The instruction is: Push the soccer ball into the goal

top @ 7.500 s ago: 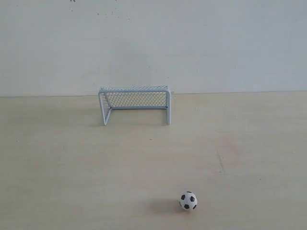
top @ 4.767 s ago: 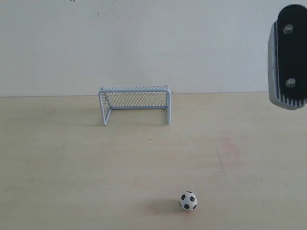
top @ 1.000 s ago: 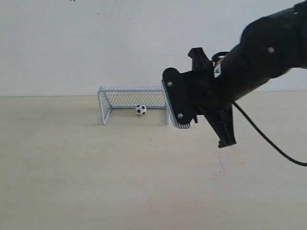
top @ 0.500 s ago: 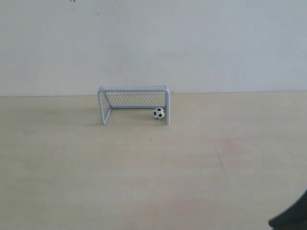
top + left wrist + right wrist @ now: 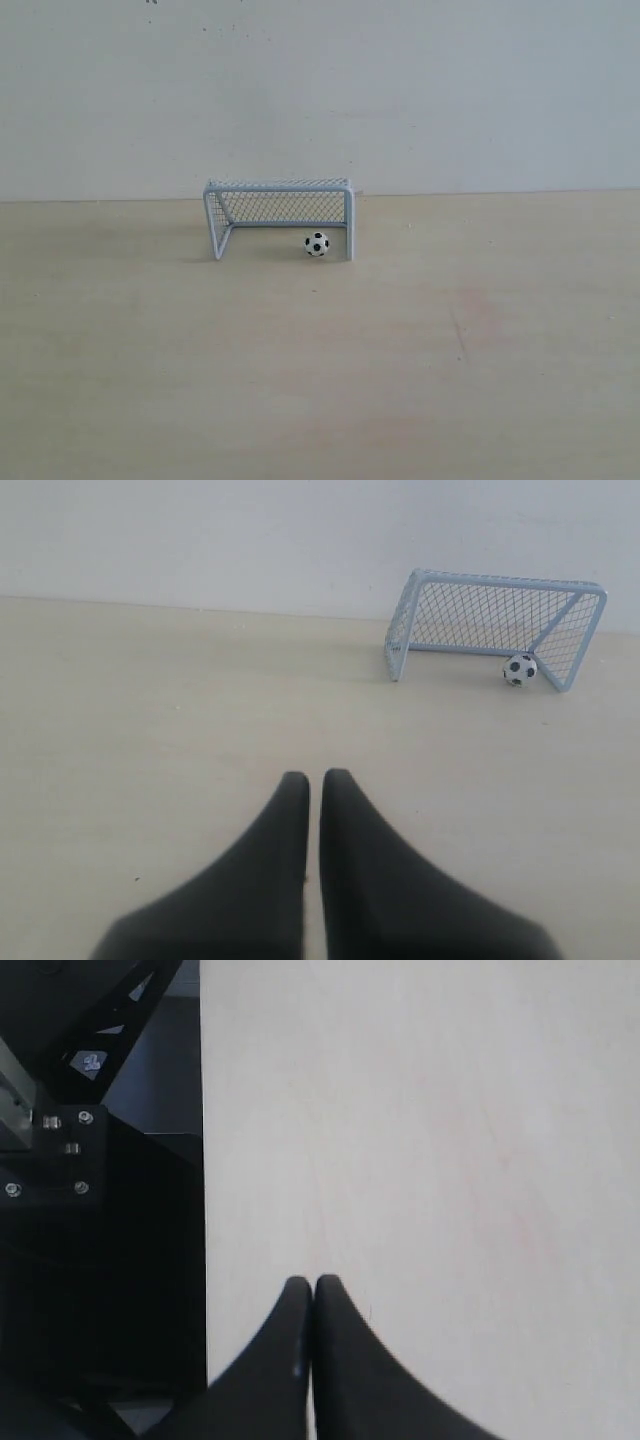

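1. The soccer ball (image 5: 317, 244) is a tiny white ball with black patches. It is much smaller than the opening of the goal (image 5: 278, 185).
2. The goal is a low, wide frame of pale grey-white bars with mesh on its back, sides and top.
3. The ball sits on the table (image 5: 300, 380) inside the goal mouth, behind the line of the two front posts. From the middle of the mouth it lies toward 2 o'clock, near the right post but apart from it.
4. The goal stands at 12 o'clock on the pale wooden table, close to the plain white wall (image 5: 320, 90). The table in front of the mouth is bare, so nothing lies between the ball and open table.
5. The goal's long axis runs from 9 to 3 o'clock, and its mouth opens toward 6 o'clock. The ball is round and points no way.
6. The left gripper (image 5: 312, 777) hovers over bare table. Its dark fingers are closed to a thin slit and hold nothing. The goal and ball lie off toward 2 o'clock from it.
7. The right gripper (image 5: 306, 1282) has its fingers pressed together, empty, over the table edge beside a dark metal frame (image 5: 90, 1210).
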